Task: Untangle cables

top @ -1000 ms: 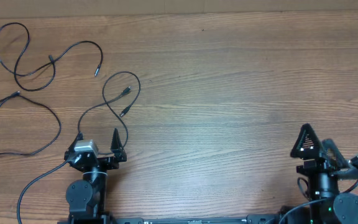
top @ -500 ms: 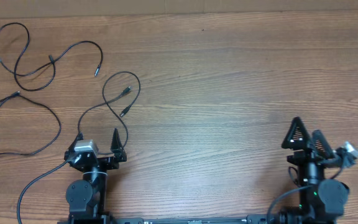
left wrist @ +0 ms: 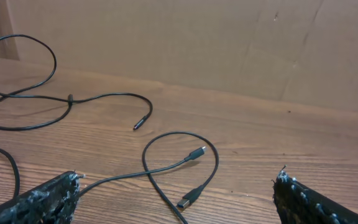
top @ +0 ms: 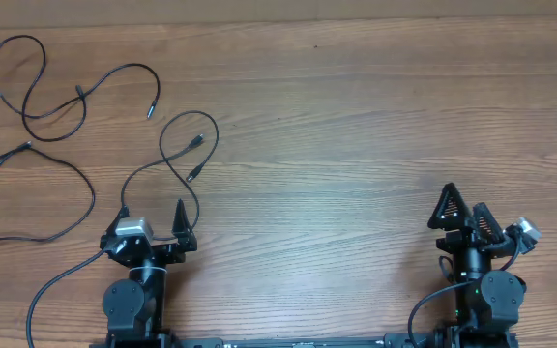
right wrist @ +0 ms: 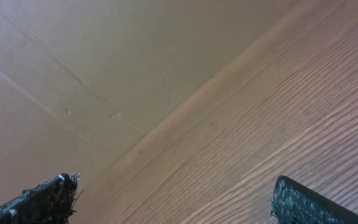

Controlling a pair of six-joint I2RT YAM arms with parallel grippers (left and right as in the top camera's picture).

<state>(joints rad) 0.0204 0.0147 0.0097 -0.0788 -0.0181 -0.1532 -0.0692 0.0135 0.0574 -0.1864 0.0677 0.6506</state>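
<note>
Left tool [top: 152,209] open, cables [top: 78,92] trailing diagonally far-left

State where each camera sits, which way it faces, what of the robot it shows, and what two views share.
Overhead: above the table, facing straight down; cables far left, left tool and right tool at bottom.
Left wrist: low, facing the back wall; own fingers, looped cable.
Right wrist: tilted, bare wood and wall; own fingers.
Shared: overhead and left wrist show the looped cable.
</note>
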